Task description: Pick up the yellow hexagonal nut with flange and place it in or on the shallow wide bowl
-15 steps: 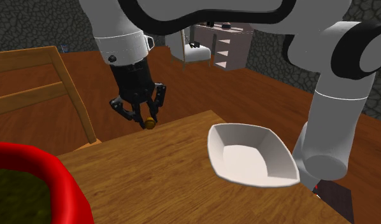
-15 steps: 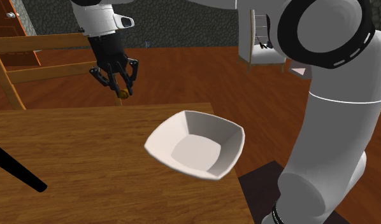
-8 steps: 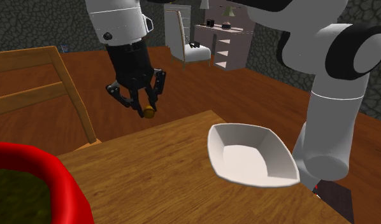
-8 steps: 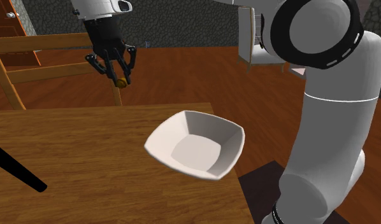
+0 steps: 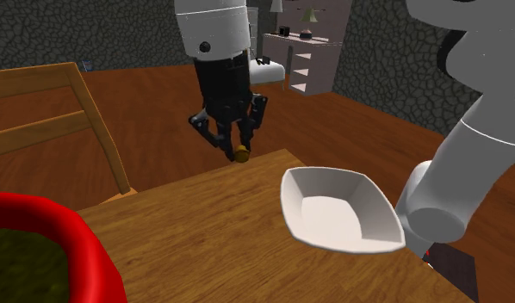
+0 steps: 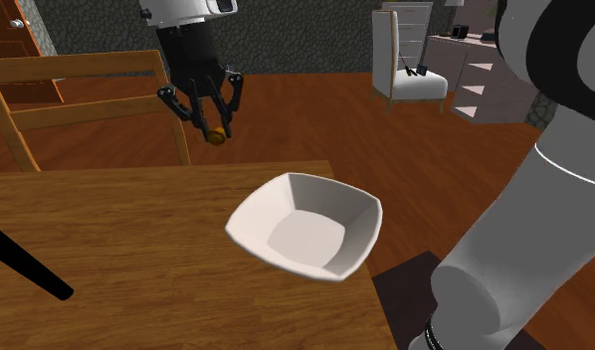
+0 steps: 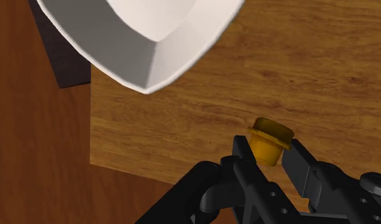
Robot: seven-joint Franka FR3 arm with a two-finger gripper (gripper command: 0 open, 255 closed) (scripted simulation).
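Right now I see my pincer pointing downward, raised in the air over the wooden surface, close to the edge nearest the wooden chair. Its two black fingers are clamped on a small yellow nut. They press its body from either side, and the wider flange sits just past the fingertips. The nut touches nothing but the fingers.

In the wrist view, the wood grain of the surface lies directly beneath the pincer. The reddish-brown floor shows beyond the surface's edge.

A shallow white bowl with a squarish rim rests upright on the surface. It is lower than the pincer and off to one side, near it but apart, and closer to the stand than the pincer is.

Beyond the pincer, past the surface's edge, stands a wooden chair. Well apart from the pincer, on the side away from the bowl, sits a red-rimmed tub with a dark green inside. A thin black rod slants across that same side of the surface. Far behind the pincer, across the floor, a white chair stands beside pale drawers.
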